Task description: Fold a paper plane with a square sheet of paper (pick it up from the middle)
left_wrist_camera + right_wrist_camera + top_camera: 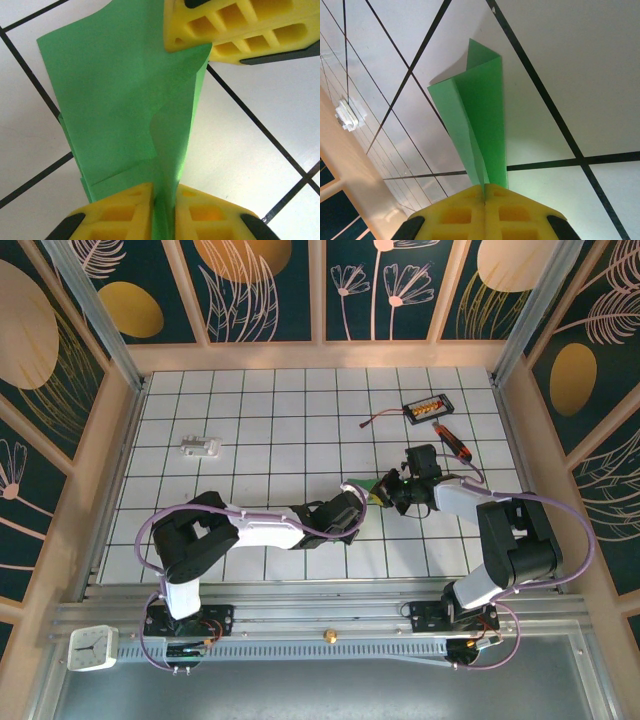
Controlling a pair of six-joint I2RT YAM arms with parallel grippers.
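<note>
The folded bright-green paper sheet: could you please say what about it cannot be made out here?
- Top external: the folded bright-green paper sheet is mostly covered by both arms' wrists; its outline is unreadable.
- Left wrist: its upper part is cut off by the top edge; its lower end vanishes between the left arm's yellow jaws.
- Right wrist: its near end is hidden inside the right arm's shut yellow jaws.

A black box with orange parts lies near a utility knife on the worktop, a small white piece well apart.
</note>
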